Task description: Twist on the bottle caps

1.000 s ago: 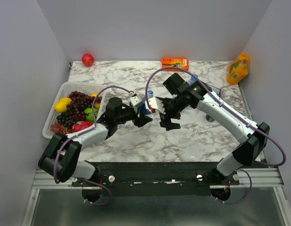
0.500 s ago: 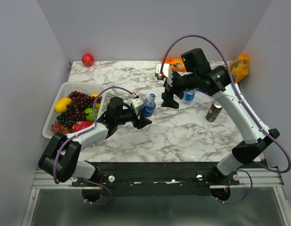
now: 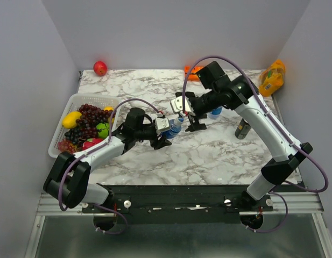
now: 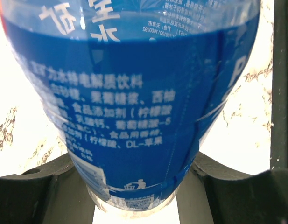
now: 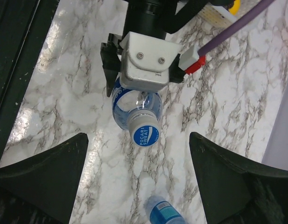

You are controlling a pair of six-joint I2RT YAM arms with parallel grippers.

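Note:
My left gripper is shut on a clear bottle with a blue label, held tilted toward the right arm. The label fills the left wrist view, with my left gripper closed around the bottle's base. In the right wrist view this bottle carries a cap with a blue printed top. My right gripper is wide open, just short of the cap and not touching it; from above, the right gripper sits beside the bottle's neck. A second bottle stands behind it.
A dark can stands left of the right forearm. A white basket of fruit is at the left. A red apple, an orange packet and a yellow bag lie along the back edge.
My right arm swung up and back, then came down toward the bottle in my left gripper. The left gripper moved slightly right and tilted the bottle toward it.

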